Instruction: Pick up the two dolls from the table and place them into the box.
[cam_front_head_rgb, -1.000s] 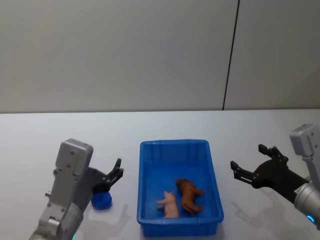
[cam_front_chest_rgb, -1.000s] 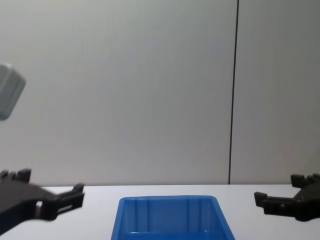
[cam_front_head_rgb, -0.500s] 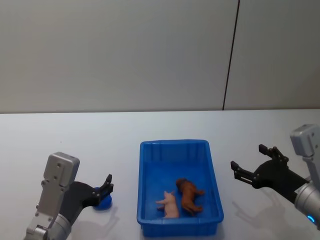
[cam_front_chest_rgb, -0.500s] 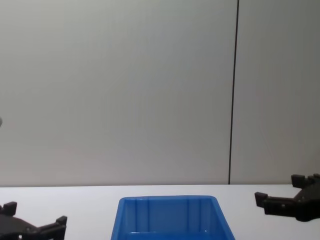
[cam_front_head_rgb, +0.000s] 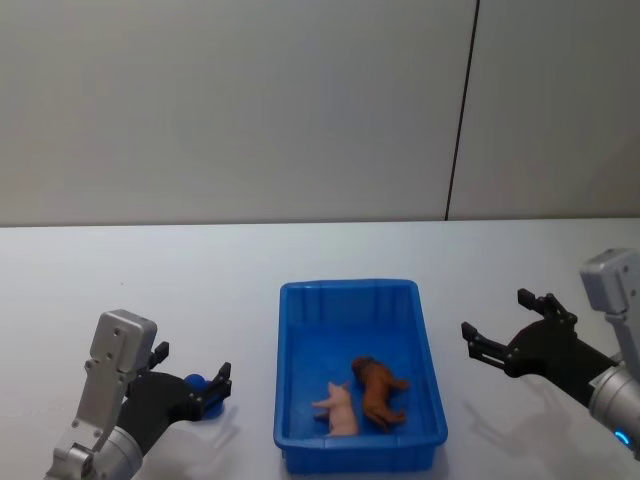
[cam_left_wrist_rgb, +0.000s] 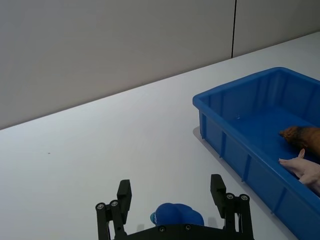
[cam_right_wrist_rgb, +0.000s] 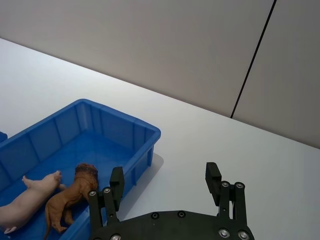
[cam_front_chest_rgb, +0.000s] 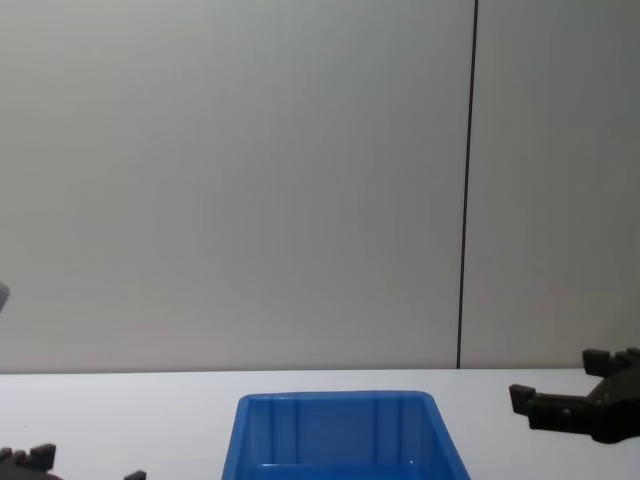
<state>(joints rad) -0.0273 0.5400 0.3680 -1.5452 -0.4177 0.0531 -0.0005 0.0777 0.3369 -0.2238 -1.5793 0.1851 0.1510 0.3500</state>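
Observation:
The blue box (cam_front_head_rgb: 347, 288) sits mid-table, and the pale pink doll (cam_front_head_rgb: 340, 408) lies inside it near the front wall. The bright blue rounded doll (cam_front_head_rgb: 193, 381) rests on the table left of the box. My left gripper (cam_front_head_rgb: 192, 370) is low over it and open, one finger on each side. In the left wrist view the blue doll (cam_left_wrist_rgb: 177, 216) lies between the fingers of the left gripper (cam_left_wrist_rgb: 171, 192), with the box (cam_left_wrist_rgb: 240, 86) off to the side. My right gripper (cam_front_head_rgb: 497, 315) hovers open and empty to the right of the box, as the right wrist view also shows (cam_right_wrist_rgb: 165, 180).
A brown lion toy (cam_front_head_rgb: 378, 391) lies in the box beside the pink doll. The white table (cam_front_head_rgb: 150, 290) runs back to a grey wall. Bare tabletop surrounds the box on both sides.
My left gripper has dropped toward the table and turned, so its fingers now straddle the blue doll. The right arm and the toys in the box have not moved.

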